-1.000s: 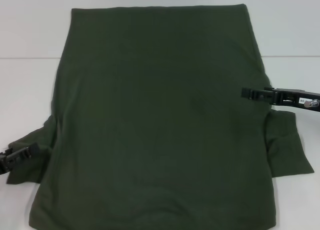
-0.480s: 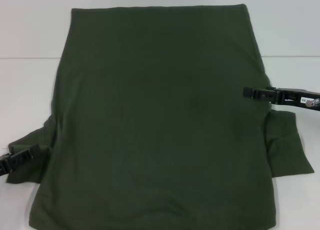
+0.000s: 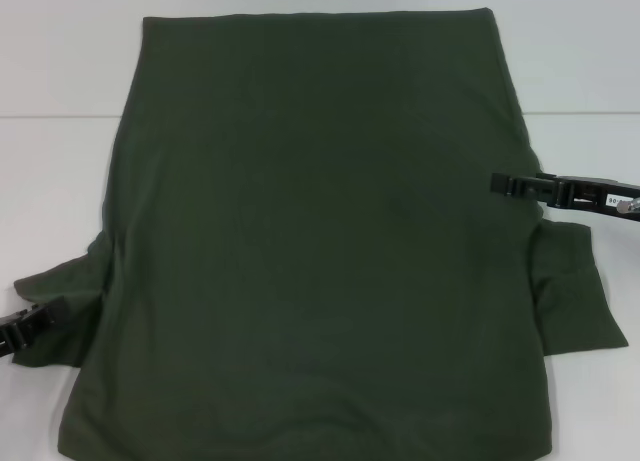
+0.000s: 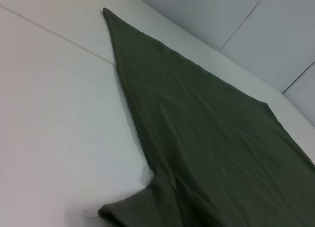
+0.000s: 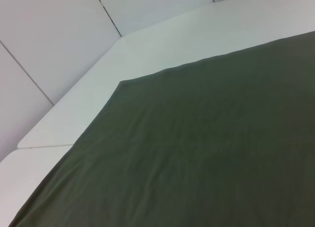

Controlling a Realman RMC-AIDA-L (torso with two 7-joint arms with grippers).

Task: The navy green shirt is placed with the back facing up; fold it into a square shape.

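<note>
A: Where is the navy green shirt (image 3: 320, 241)?

B: Spread flat, back up, over the white table (image 3: 60, 71), one sleeve sticking out each side.

A: And the grippers?

B: The left gripper (image 3: 30, 326) sits over the left sleeve's tip, the right gripper (image 3: 525, 186) over the right edge. The left is partly open and closing, the right wide open and empty.

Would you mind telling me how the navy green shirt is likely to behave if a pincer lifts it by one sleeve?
The navy green shirt would probably drape limply: its sleeve already lies rumpled. It is far wider than the right pincer, so a one-sided lift would likely drag and bunch the rest. It seems unlikely to slide freely.
</note>
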